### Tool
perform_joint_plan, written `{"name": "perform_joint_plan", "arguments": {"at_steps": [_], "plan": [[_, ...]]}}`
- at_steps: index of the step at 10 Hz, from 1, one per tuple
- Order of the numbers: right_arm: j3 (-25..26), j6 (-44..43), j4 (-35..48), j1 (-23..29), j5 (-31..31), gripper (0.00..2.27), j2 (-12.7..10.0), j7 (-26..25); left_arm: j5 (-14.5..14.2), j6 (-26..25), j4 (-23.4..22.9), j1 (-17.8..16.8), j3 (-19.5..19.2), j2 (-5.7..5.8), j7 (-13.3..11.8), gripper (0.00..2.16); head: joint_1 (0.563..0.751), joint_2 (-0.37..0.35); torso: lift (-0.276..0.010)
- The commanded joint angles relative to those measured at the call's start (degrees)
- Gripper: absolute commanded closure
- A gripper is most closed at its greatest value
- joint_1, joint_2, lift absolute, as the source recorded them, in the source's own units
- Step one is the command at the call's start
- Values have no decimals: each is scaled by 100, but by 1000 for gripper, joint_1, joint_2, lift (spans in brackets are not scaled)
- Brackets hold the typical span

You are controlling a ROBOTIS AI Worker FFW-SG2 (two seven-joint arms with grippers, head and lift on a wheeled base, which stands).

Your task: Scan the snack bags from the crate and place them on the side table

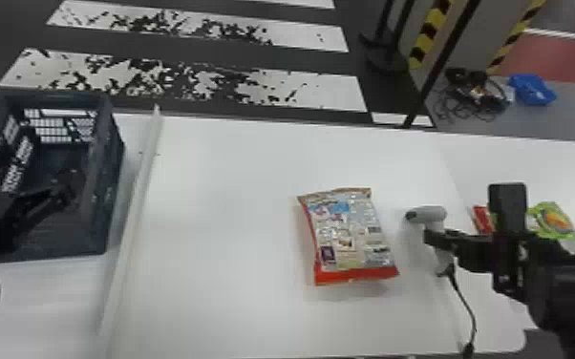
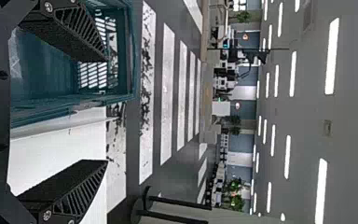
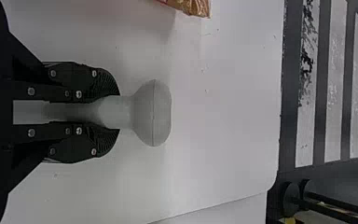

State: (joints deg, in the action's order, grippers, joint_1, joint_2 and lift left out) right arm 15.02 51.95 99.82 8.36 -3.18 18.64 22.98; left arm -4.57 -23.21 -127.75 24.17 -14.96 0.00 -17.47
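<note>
Right end effector [image 1: 437, 237], right of frame in head view: fingers clamped around handle of grey scanner [image 1: 431, 214]. Cable [image 1: 465, 303] trails to lower right. Snack bag [image 1: 353, 234] lies near scanner, right of centre, on white worktop [image 1: 224, 286], red end toward bottom. Green packet [image 1: 556, 220], red packet [image 1: 482, 219] on side table [image 1: 530, 155], farther right. Left end effector [image 1: 38, 168]: fingers spread wide, by dark crate [image 1: 71, 244], left of frame.

From here, that snack bag [image 1: 351, 234] looks silvery with a red band; right of it, the scanner [image 1: 432, 214] is pale grey; left, the crate [image 1: 69, 241] is dark bluish; beyond, white stripes [image 1: 320, 90] cross dark floor [image 1: 253, 59].
</note>
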Motion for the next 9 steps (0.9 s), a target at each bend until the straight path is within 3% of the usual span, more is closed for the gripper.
{"name": "perform_joint_plan", "arguments": {"at_steps": [1, 2, 4, 5, 6, 9], "plan": [[-26, -49, -32, -1, 1, 2121, -1, -30, 0, 180, 84, 0, 20, -15, 6, 103, 695, -150, -94], [-34, -66, -59, -1, 1, 2034, -1, -39, 0, 198, 84, 9, 37, -15, 15, 103, 695, -150, -94], [-43, -137, -59, 34, 1, 1511, -9, -57, 0, 180, 84, 26, 55, -15, 15, 103, 695, -151, -94], [-52, -154, -76, 52, -7, 856, -9, -57, 0, 145, 75, 35, 55, -15, 24, 103, 695, -152, -94], [-52, -189, -59, 78, -7, 9, -9, -110, 0, 127, 66, 44, 55, -15, 33, 103, 695, -152, -94], [282, -172, 521, 412, -218, 56, -36, -233, 0, 110, 48, 79, 55, -15, 24, 103, 695, -161, -94]]}}
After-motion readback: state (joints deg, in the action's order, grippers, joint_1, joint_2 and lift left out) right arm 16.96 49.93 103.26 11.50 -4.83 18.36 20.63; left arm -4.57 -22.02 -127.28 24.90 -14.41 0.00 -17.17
